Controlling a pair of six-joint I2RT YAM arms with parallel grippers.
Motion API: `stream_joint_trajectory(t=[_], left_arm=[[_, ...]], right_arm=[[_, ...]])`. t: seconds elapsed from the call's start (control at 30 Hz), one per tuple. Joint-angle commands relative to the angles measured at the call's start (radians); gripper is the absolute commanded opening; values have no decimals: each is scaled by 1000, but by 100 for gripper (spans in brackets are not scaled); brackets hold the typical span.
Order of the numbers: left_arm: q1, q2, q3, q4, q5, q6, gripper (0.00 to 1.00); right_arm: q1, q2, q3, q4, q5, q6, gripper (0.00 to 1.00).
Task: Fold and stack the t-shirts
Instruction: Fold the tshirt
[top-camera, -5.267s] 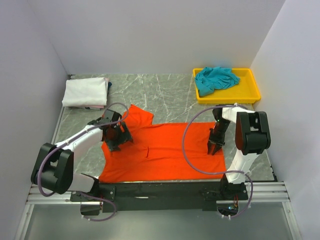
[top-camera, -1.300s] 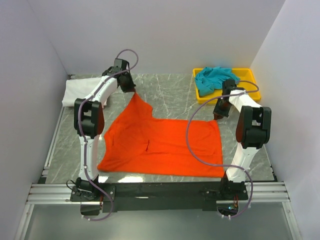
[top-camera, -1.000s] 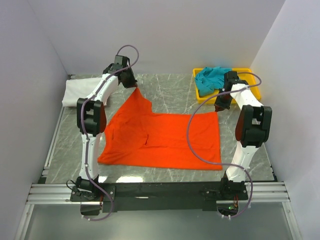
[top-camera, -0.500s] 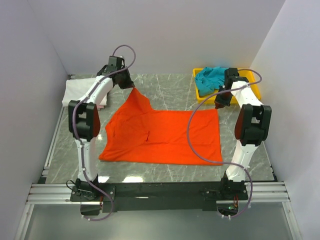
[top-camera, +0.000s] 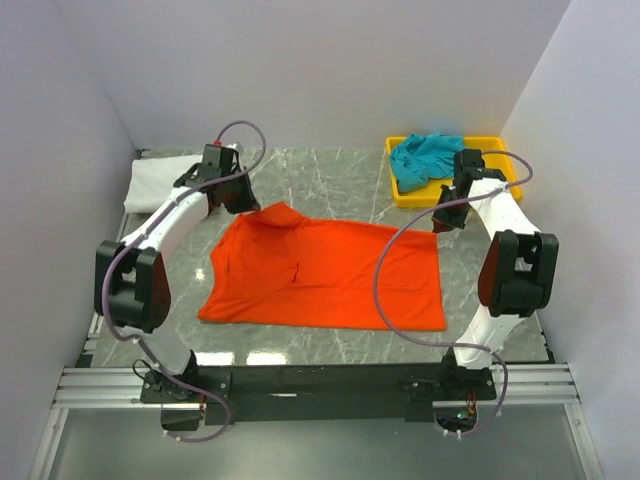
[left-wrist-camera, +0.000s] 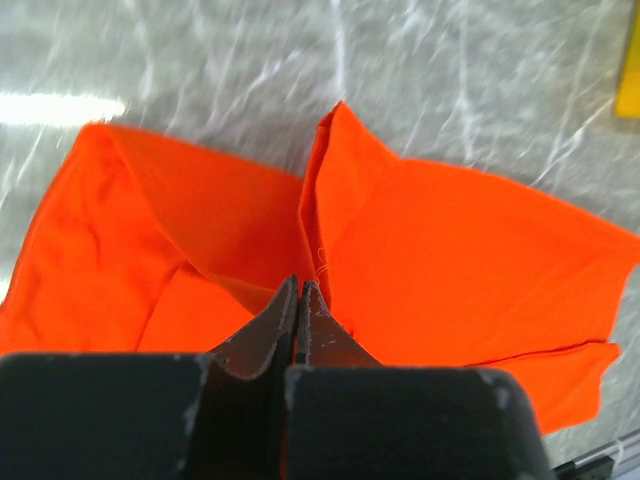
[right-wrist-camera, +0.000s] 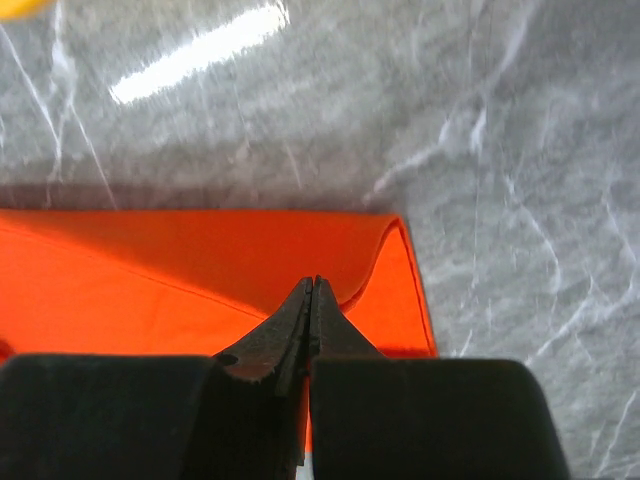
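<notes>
The orange-red t-shirt (top-camera: 330, 275) lies spread on the desk (top-camera: 340, 190), its long axis running 9 to 3 o'clock. Its far edge is pinched at both ends: the left hand (top-camera: 238, 198) at the 10 o'clock corner and the right hand (top-camera: 446, 220) at 2 o'clock, each with fingers pressed together on cloth. The cloth lies toward 6 o'clock from both, so a fold would likely travel that way. Farther off are the white t-shirt (top-camera: 160, 180) and the teal t-shirt (top-camera: 430, 158) in its yellow tray (top-camera: 505, 185).

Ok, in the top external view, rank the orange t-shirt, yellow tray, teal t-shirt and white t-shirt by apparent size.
1. orange t-shirt
2. yellow tray
3. teal t-shirt and white t-shirt: look alike, the white one partly behind the left arm.
</notes>
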Motion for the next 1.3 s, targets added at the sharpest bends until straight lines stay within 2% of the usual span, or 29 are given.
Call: stream_joint_trajectory(t=[0.0,0.37,0.63,0.93,1.27], left_arm=[[-8,-124,-75,-3,-62,-4,0],[-19,-391,-288,-73,-230,-108,0],[-35,-426,-379,-91,-200,-119,0],[-42,-505,-425,-145,-258,-151,0],[-45,-583,-540,-162,-195,-188,0]], right_arm=[[-4,-92,-51,3,13,-18,0],[-4,-204,-199,-10,50,-10,0],[-4,-218,-263,-22,70,-2,0],[-4,-228,-309,-22,114,7,0],[-4,-201,-346,-13,145,24,0]])
